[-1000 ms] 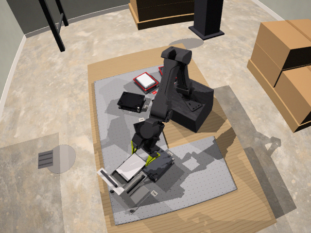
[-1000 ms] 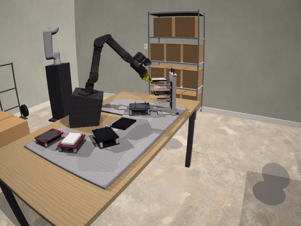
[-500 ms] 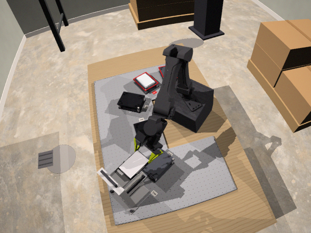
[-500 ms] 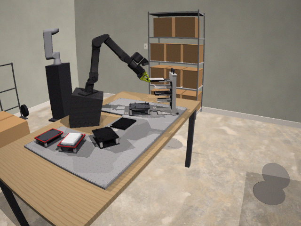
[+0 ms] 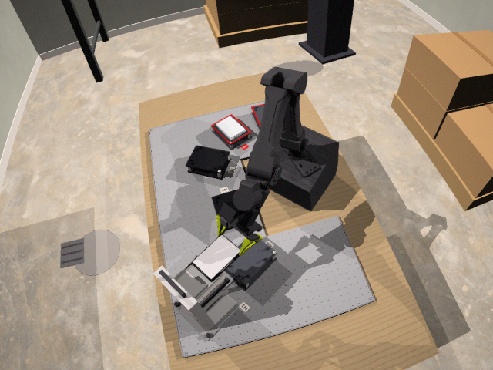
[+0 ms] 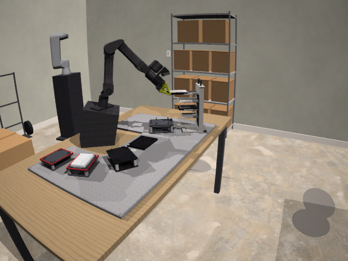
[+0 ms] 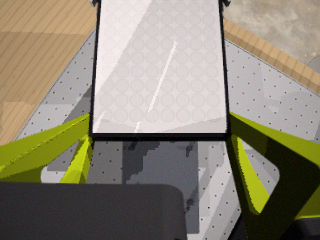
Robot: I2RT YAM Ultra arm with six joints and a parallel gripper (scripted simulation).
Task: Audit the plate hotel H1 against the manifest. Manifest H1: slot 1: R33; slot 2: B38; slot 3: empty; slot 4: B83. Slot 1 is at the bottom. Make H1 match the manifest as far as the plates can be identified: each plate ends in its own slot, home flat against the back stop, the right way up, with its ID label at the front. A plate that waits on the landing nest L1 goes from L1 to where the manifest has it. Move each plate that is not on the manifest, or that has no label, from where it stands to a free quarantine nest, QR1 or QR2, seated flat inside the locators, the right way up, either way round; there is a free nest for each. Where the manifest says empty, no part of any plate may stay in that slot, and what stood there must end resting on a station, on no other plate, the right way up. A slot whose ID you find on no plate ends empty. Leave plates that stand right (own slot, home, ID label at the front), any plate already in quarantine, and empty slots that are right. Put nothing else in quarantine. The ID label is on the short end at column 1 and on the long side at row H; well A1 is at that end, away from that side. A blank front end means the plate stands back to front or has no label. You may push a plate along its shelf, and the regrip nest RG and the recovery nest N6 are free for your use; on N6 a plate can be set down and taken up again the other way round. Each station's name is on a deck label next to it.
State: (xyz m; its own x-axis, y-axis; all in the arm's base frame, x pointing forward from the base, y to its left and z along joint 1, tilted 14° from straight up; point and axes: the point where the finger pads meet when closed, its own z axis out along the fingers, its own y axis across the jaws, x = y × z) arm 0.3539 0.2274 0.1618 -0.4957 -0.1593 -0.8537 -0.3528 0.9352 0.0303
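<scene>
The plate hotel H1 [image 5: 191, 287] [image 6: 196, 106] stands at the mat's near-left corner. A pale plate with a black rim [image 5: 215, 257] [image 6: 179, 91] [image 7: 159, 70] is at its top level and sticks well out of the front. My gripper [image 5: 236, 234] [image 6: 166, 89] [image 7: 159, 120] is level with it. The yellow fingers press on the two long sides at the plate's near end, so it is shut on the plate. No label shows on the near end in the wrist view. A dark plate [image 6: 185, 106] lies on a lower shelf.
A dark nest [image 5: 253, 263] [image 6: 160, 124] stands beside the hotel. Two red-rimmed nests are at the far end: one holds a white plate [image 5: 230, 128] [image 6: 82, 160], the other a dark top [image 6: 56, 156]. A black raised nest [image 5: 207, 159] [image 6: 122, 157] and a flat black pad [image 6: 142, 141] lie mid-mat.
</scene>
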